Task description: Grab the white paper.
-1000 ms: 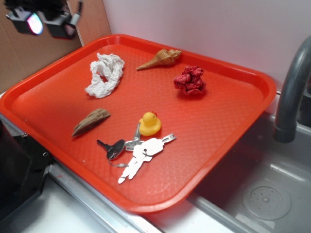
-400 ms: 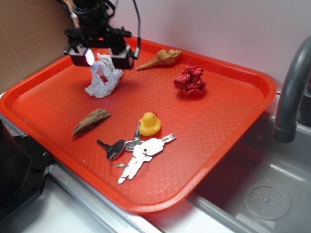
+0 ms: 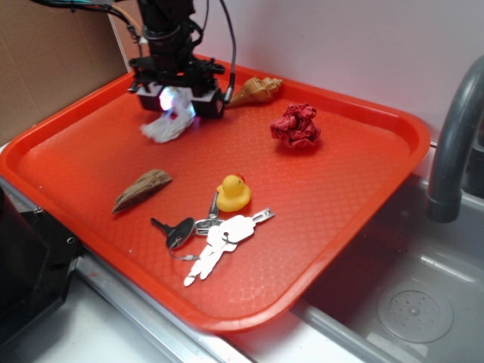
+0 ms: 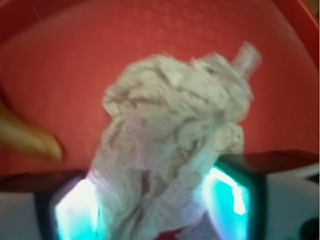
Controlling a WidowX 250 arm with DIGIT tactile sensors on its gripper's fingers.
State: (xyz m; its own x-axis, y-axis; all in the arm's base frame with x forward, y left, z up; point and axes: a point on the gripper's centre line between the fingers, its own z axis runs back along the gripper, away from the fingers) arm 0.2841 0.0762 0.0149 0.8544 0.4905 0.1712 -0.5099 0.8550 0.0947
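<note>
Dropped within a second onto the white paper [image 3: 165, 126] left of the seashell [image 3: 255, 90]; fingers [image 4: 232, 197] closed around the bunched wad [image 4: 175, 145], grasp apparently secured.

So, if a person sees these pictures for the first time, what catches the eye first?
Probably the black pincer with its glowing light at the far left of the bright orange tray, closed on the white paper. In the wrist view the crumpled paper fills the frame between the lit fingers. After that, the red wad at the far side and the yellow duck near the keys.
</note>
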